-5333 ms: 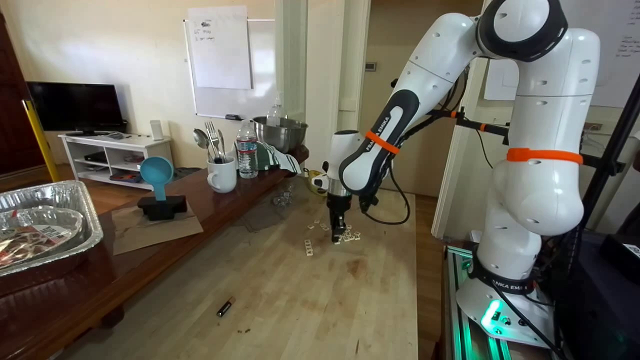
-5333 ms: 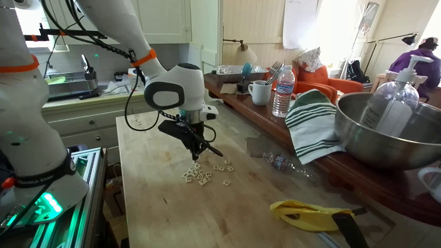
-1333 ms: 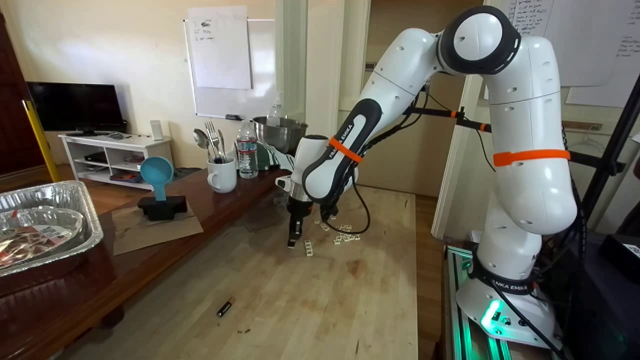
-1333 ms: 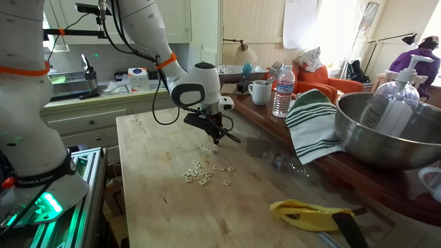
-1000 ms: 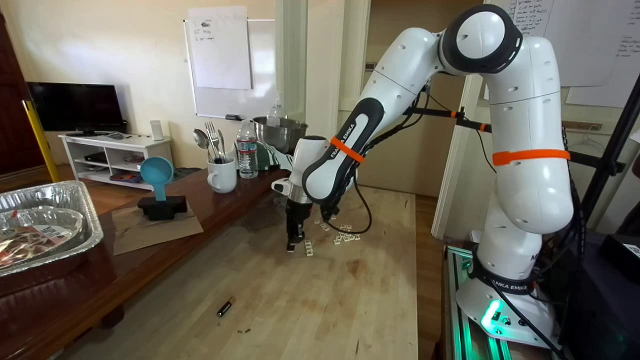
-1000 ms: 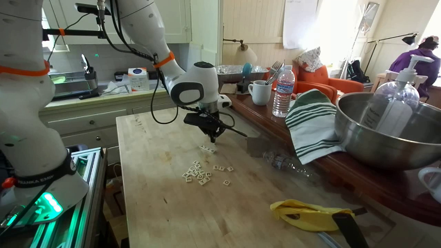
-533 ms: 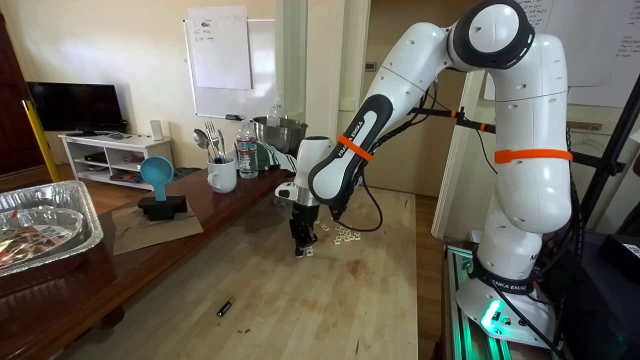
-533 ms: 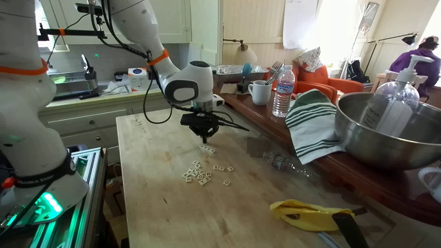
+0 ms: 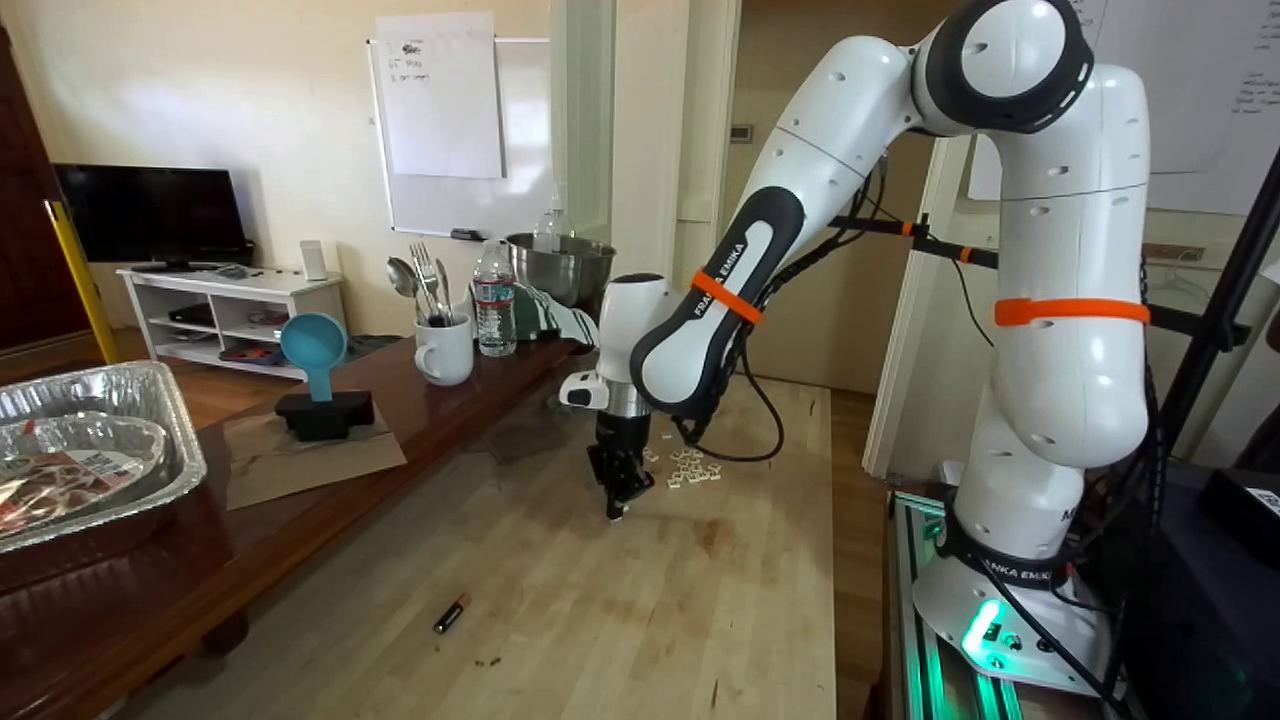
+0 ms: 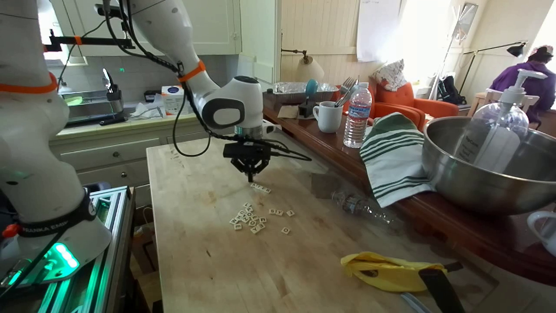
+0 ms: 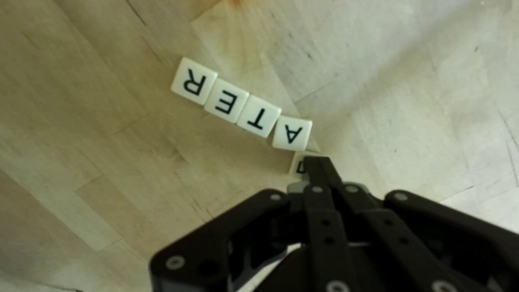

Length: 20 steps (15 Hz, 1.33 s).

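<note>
The end tile (image 11: pixel 297 161), partly hidden by my gripper (image 11: pixel 319 162), lay on the table (image 11: pixel 121 182) just beside 4 tiles (image 11: pixel 248 111). Its fingers were together, seemingly holding nothing. I judged I was positioning it; the next move called for gentleness.

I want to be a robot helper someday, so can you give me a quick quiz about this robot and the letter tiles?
1. In the wrist view, which letter lies between the R tile and the T tile?
2. True or false: the white mug holds cutlery.
3. What partly covers another tile in the wrist view: A) a towel, B) the gripper, C) a bottle?

Key: 1. E. 2. True. 3. B, the gripper.
</note>
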Tool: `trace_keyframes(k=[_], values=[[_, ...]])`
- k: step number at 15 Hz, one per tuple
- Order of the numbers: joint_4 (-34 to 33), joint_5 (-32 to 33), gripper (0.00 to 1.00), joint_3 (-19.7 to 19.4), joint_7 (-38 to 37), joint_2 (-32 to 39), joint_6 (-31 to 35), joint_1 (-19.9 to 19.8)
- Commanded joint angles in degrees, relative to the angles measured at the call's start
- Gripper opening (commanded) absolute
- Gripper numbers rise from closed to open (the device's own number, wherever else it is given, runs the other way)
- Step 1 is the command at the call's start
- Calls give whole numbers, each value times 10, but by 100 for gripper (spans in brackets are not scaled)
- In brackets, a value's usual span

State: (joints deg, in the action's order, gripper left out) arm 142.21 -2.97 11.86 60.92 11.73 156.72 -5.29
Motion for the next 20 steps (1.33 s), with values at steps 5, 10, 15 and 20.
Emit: trace_keyframes(k=[5, 10, 15, 20], values=[[26, 18, 0, -13, 11, -4, -21, 22], [31, 49, 0, -23, 13, -4, -37, 32], [37, 39, 0, -22, 14, -23, -47, 36], [67, -93, 0, -12, 9, -84, -76, 30]])
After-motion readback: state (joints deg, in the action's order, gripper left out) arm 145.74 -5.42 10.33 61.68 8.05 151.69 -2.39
